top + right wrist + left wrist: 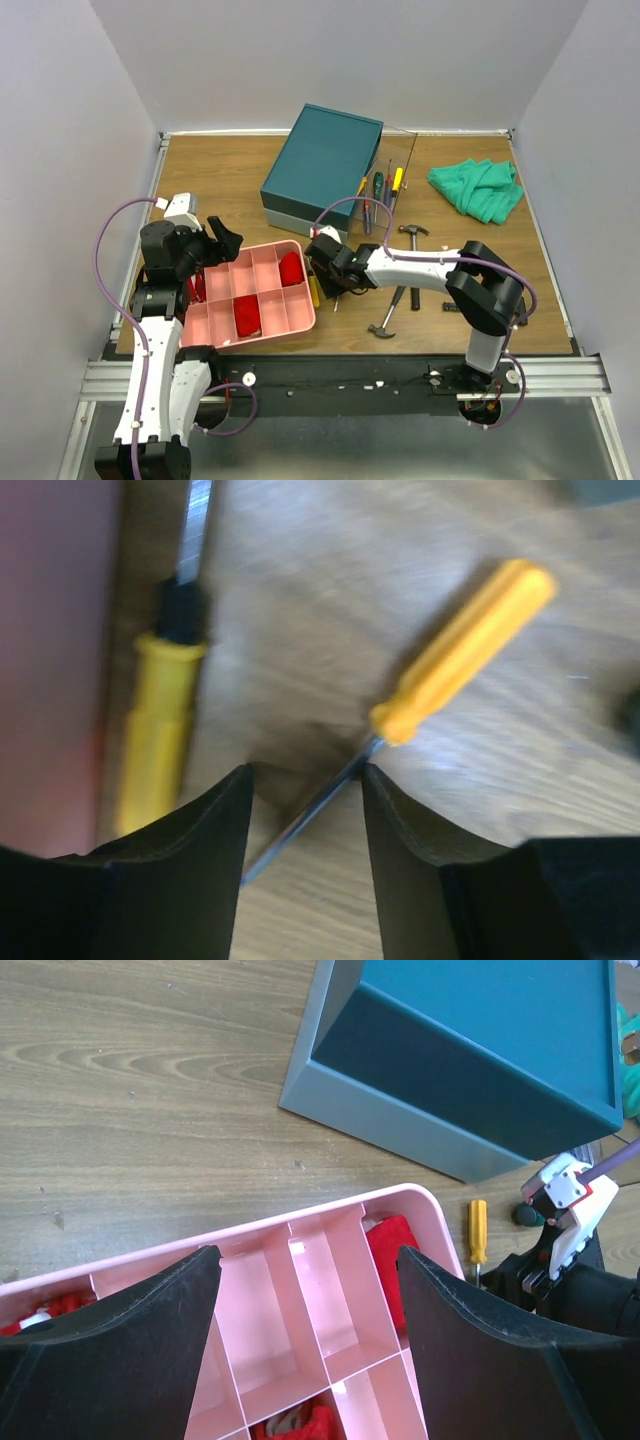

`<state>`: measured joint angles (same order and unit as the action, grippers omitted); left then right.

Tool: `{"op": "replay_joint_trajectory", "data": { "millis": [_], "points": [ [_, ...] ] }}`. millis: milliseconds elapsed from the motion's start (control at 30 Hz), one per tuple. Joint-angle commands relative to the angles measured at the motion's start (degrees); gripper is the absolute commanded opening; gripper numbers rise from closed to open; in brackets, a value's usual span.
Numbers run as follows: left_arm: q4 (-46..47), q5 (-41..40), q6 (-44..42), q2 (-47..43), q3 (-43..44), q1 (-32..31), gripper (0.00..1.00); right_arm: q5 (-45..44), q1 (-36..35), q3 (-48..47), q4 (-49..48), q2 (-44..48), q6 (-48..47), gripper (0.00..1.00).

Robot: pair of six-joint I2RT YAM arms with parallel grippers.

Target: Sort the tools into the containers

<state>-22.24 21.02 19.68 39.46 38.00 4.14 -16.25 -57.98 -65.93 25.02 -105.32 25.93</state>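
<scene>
My right gripper [307,780] is open, low over the table, its jaws on either side of the thin shaft of an orange-handled screwdriver [465,645]. A yellow-handled tool [160,720] lies just left of it, against the pink tray. In the top view the right gripper [325,278] is at the tray's right edge. My left gripper [310,1270] is open and empty above the pink tray [222,280]. The dark teal box [322,165] stands at the back; its drawers do not show clearly. Several screwdrivers [380,190] lie to its right, and two hammers [410,235] [385,322] lie nearer.
The pink divided tray [300,1222] holds red items [291,268] in some compartments. A green cloth [478,188] lies at the back right. White walls close in the table on three sides. The right arm's wrist [565,1220] shows in the left wrist view.
</scene>
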Motion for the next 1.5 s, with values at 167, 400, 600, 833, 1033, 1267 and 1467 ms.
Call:
{"op": "replay_joint_trajectory", "data": {
  "millis": [167, 400, 600, 833, 1033, 1267, 1467],
  "points": [
    [-0.18, -0.36, -0.35, 0.44, 0.67, 0.69, 0.81, 18.36, 0.14, 8.71, -0.14, 3.09, -1.32, 0.53],
    [1.15, -0.27, 0.53, 0.97, 0.94, 0.95, 0.81, 21.61, 1.9, 17.49, -2.16, 8.54, -4.57, 0.4],
    [0.71, -0.1, 1.58, 1.05, 1.11, 2.1, 0.8, 17.23, 3.83, 19.26, -1.29, 13.28, -5.45, 0.38],
    [1.14, 0.61, 2.2, 3.34, 3.57, 2.63, 0.8, 9.59, 3.57, 8.92, -0.49, 15.25, -1.85, 0.61],
    [2.64, 0.34, 2.55, 5.89, 4.63, 2.71, 0.8, 1.48, 3.57, -0.42, 2.4, 3.91, 4.03, 0.61],
    [1.23, -0.1, 2.38, 5.98, 5.42, 2.8, 0.8, -1.85, 3.4, -2.19, 5.4, -4.28, 3.35, 0.56],
    [1.32, -0.62, 2.55, 5.63, 4.98, 2.71, 0.8, 0.42, 3.13, 2.91, 2.77, -4.55, -1.66, 0.38]
  ]
}}
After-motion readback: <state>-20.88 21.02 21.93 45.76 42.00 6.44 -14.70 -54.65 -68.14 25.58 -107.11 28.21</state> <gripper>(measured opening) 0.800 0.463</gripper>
